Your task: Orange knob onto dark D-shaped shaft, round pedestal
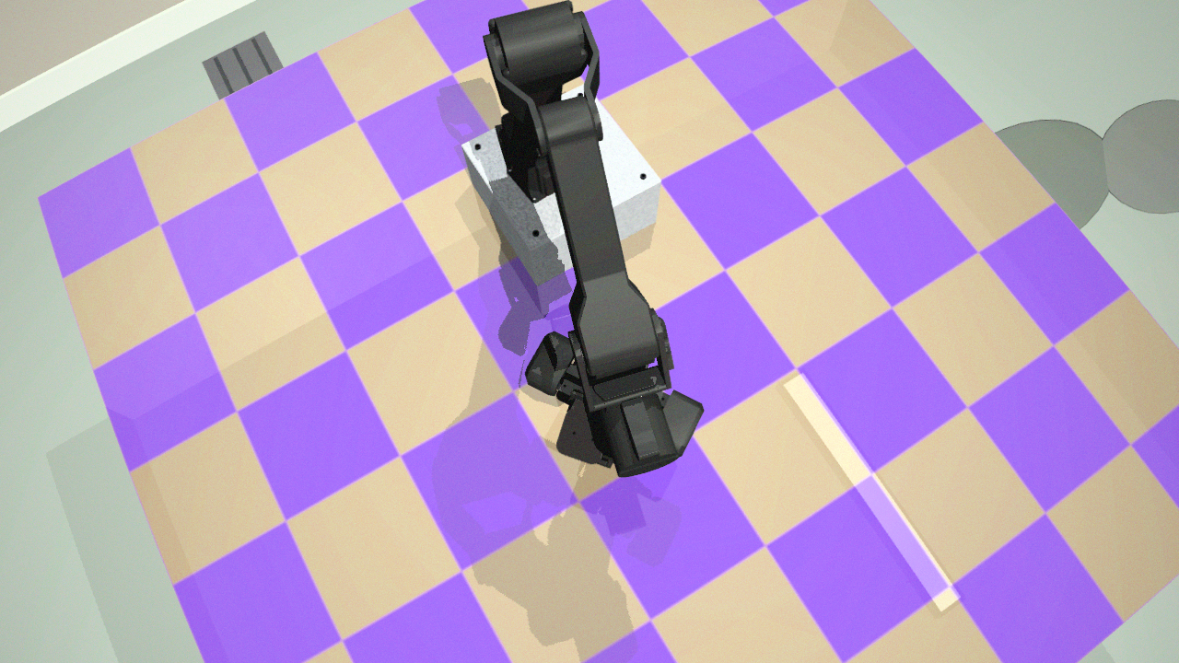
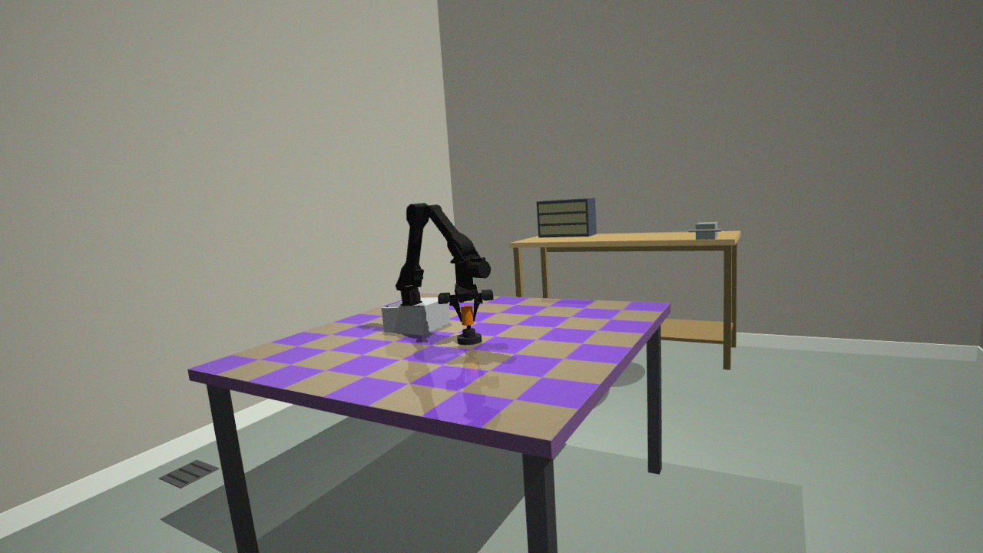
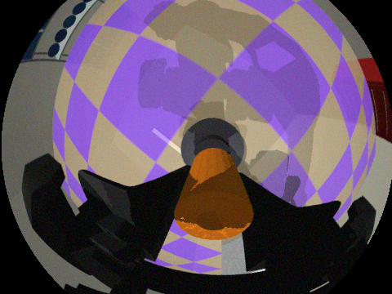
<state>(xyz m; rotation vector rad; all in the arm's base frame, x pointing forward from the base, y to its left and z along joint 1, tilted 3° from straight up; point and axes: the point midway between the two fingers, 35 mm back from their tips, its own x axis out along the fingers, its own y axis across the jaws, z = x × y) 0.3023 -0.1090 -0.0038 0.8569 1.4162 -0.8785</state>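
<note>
Checkered purple-and-tan tabletop lies beneath the hand, which grips the orange knob between its fingers, above the round pedestal

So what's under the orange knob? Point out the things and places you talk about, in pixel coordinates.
Under the knob [image 2: 467, 316] [image 3: 213, 192] you can see the dark round pedestal [image 2: 469, 338] [image 3: 192, 140] on the checkered table [image 2: 385, 385] [image 3: 135, 73]. The flat side of the pedestal's shaft can't be seen; neither can the hole in the knob's bottom.

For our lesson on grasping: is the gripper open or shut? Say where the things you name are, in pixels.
Shut on the orange knob [image 2: 467, 316] [image 3: 214, 192]; gripper [image 2: 467, 320] [image 3: 212, 173] fingers flank it.
</note>
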